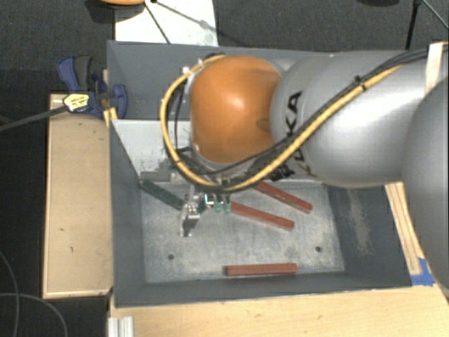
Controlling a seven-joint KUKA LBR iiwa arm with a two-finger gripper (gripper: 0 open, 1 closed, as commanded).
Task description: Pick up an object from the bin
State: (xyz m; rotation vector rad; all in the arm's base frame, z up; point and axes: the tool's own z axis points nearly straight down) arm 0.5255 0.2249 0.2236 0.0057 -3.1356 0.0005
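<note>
While the silver arm [365,118] spans the grey bin [126,258] from the right, its orange cover [231,107] hangs over the bin's left-middle. The claw [188,225] sits low over the floor between a dark bar [160,192] and the nearest brown stick [261,216]. I cannot tell whether it is released or clenched. A second brown stick [287,199] lies behind, and a third brown stick [259,269] lies by the front wall.

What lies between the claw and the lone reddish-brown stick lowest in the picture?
Nothing visible. Only bare bin floor separates the gripper from that reddish-brown stick; two other sticks lie further up, out of the way.
</note>
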